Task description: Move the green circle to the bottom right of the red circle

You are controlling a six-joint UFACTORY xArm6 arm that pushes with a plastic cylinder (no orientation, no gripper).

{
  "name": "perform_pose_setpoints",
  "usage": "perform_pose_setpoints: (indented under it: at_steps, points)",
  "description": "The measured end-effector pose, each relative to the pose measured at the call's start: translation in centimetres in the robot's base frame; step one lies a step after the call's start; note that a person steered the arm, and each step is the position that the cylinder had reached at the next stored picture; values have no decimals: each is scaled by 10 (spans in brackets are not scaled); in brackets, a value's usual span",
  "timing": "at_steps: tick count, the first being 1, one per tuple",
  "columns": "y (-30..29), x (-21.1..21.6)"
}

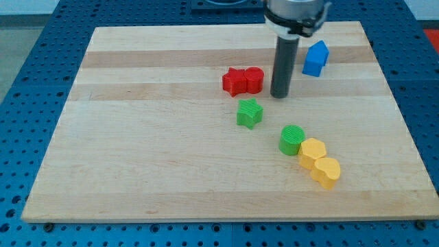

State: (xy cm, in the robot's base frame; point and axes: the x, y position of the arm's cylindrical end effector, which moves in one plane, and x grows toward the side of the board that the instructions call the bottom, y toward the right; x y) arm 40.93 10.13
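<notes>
a: where is my tip (279, 95) right now?

b: it stands on the wooden board (137, 137), just to the view's right of the red circle (254, 79), close to it though i can't tell if they touch. there is no pincer on this arm, only the dark rod, so nothing is open, closed or gripped.

a: and the green circle (291, 139)?

b: lower down, toward the view's bottom right of the red circle, well apart from it and apart from my tip.

a: what crowds around it?

b: a yellow block (313, 151) touches it on its lower right, and a second yellow block (326, 171) sits right against that one, further toward the view's bottom right. the first looks hexagonal, the second heart-shaped.

a: anything between the two circles?

b: a green star (250, 112) lies below the red circle, to the view's upper left of the green circle. a red star-like block (234, 81) presses against the red circle's left side.

a: anything else?

b: two blue blocks (315, 58), a cube and a triangle against each other, sit at the view's upper right of my tip, near the rod.
</notes>
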Motion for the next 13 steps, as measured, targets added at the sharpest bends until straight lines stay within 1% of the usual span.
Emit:
perform_pose_setpoints:
  at_steps: [1, 2, 3, 4, 5, 6, 7, 8, 10, 11, 12, 13]
  points:
    - [26, 36]
    - [31, 66]
    - [31, 86]
    - [46, 87]
    - [85, 92]
    - [113, 126]
    - [119, 188]
    - [113, 209]
    - [42, 209]
    - [33, 205]
    - [33, 184]
    - [18, 183]
